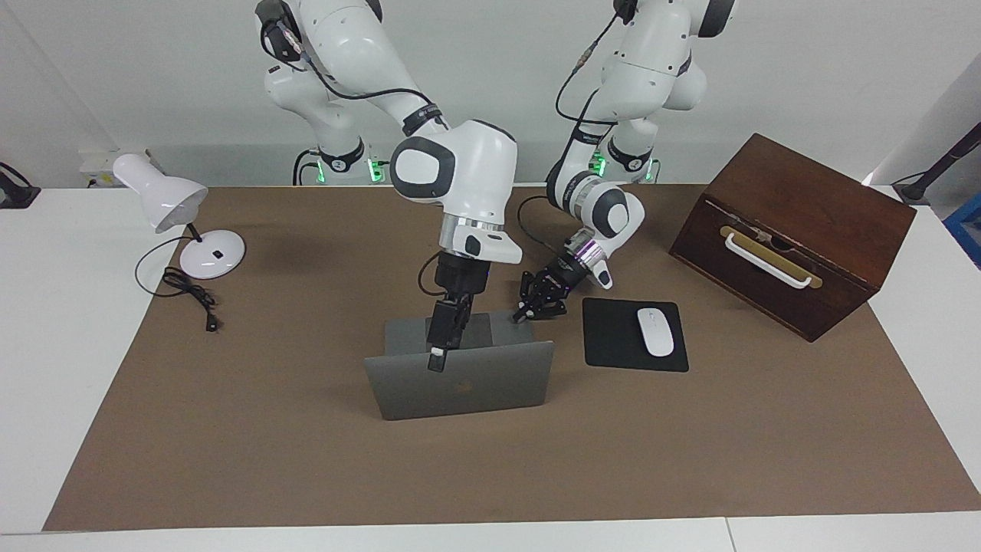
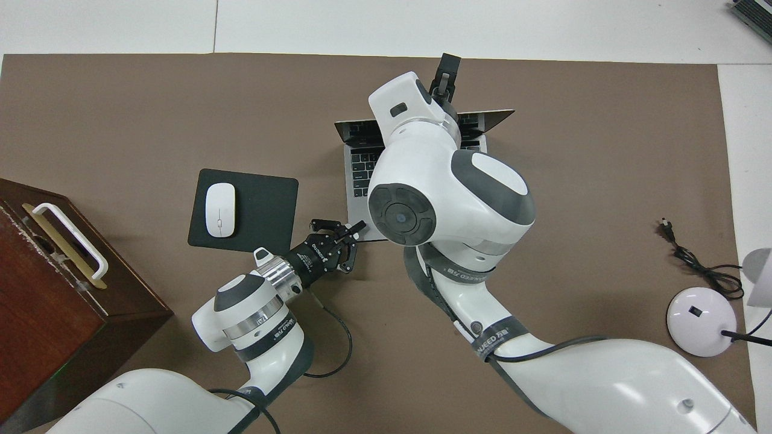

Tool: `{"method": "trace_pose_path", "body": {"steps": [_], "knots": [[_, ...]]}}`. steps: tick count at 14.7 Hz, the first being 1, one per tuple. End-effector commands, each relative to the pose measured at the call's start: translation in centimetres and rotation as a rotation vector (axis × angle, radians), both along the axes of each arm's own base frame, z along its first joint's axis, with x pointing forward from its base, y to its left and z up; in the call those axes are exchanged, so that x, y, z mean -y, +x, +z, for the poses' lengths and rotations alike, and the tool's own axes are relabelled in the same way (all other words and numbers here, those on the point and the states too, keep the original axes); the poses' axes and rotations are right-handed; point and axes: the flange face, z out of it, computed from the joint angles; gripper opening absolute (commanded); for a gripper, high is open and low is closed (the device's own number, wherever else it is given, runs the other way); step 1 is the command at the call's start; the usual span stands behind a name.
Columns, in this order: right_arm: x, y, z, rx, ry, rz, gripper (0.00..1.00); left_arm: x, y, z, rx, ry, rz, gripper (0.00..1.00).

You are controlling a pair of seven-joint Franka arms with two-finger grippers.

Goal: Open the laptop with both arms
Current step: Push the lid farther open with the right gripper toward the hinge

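Pin base corner with clenched, empty left hand [image 1: 527, 313]; swing lid back slowly with right hand [image 1: 436, 360], grip unclear. Laptop [image 1: 460, 379], lid raised, mid-counter [image 1: 230, 429], facing view: nine o'clock from mouse pad [image 1: 613, 337].

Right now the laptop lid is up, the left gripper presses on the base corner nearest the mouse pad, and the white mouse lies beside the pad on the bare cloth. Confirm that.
Not quite. The white mouse lies on the mouse pad, not beside it, as the overhead view shows. The rest holds: the laptop lid is up, and the left gripper presses the base corner nearest the pad.
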Motion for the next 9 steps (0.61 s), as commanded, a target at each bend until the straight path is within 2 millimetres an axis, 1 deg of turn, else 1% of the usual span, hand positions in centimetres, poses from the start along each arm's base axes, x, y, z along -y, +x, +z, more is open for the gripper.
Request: {"method": "trace_pose_path", "body": {"steps": [1, 9], "knots": [[0.18, 1.02, 0.27, 0.03, -0.046, 0.016, 1.0, -0.78, -0.41, -4.19, -0.043, 0.06, 0.033, 0.0], [0.52, 1.31, 0.35, 0.047, -0.056, 0.023, 1.0, -0.78, -0.41, -4.19, -0.043, 0.06, 0.033, 0.0]]}}
